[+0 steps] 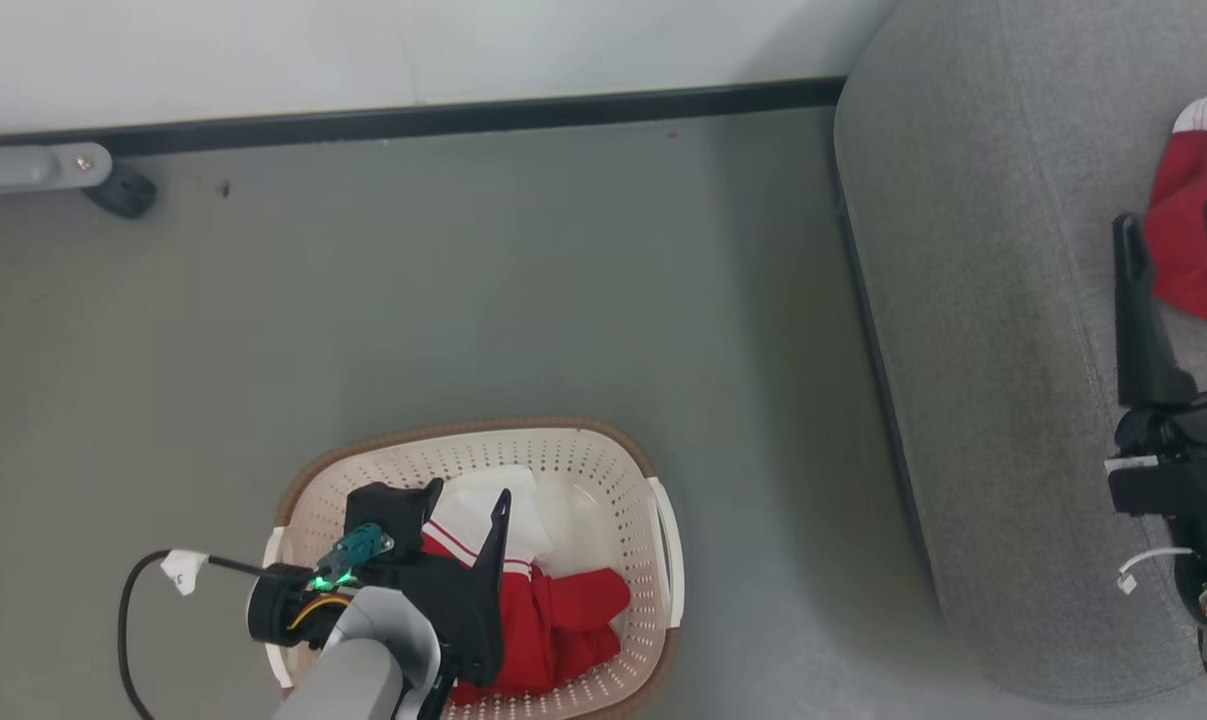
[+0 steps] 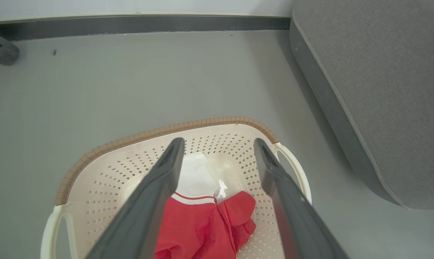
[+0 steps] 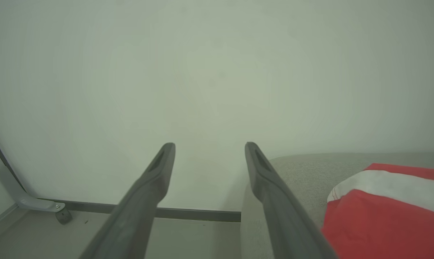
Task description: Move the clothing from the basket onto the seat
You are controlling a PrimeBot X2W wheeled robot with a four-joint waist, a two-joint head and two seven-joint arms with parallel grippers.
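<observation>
The left jaws stand wide open and empty, their two dark fingers (image 2: pixel 155 194) hanging over the basket (image 2: pixel 166 128), inside its brown rim. Between and just below the fingers lies the clothing (image 2: pixel 199 230), a crumpled red heap with a white panel and a red-striped white band. Whether the tips touch the fabric cannot be told. The heap fills the half of the basket nearer the wrist, and its white panel reaches almost to the far wall, with the cream bottom bare to the right of it. A cream handle sits just outside each finger. Beyond the rim, open grey floor (image 1: pixel 463 300) runs ahead to a dark baseboard (image 1: pixel 463 118) and a pale wall. A black caster (image 1: pixel 123 190) on a grey metal leg sits well off to the left. To the right of these jaws, past a strip of floor, rises the rounded edge of the seat (image 1: pixel 983 350).

The right jaws, likewise spread wide and gripping nothing, hover over the seat's grey woven cushion, fingers (image 3: pixel 145 201) pointing towards the wall. A second garment (image 3: pixel 382 216), red with a white band, lies on the cushion just beside the right-hand finger, outside the gap between the two.
</observation>
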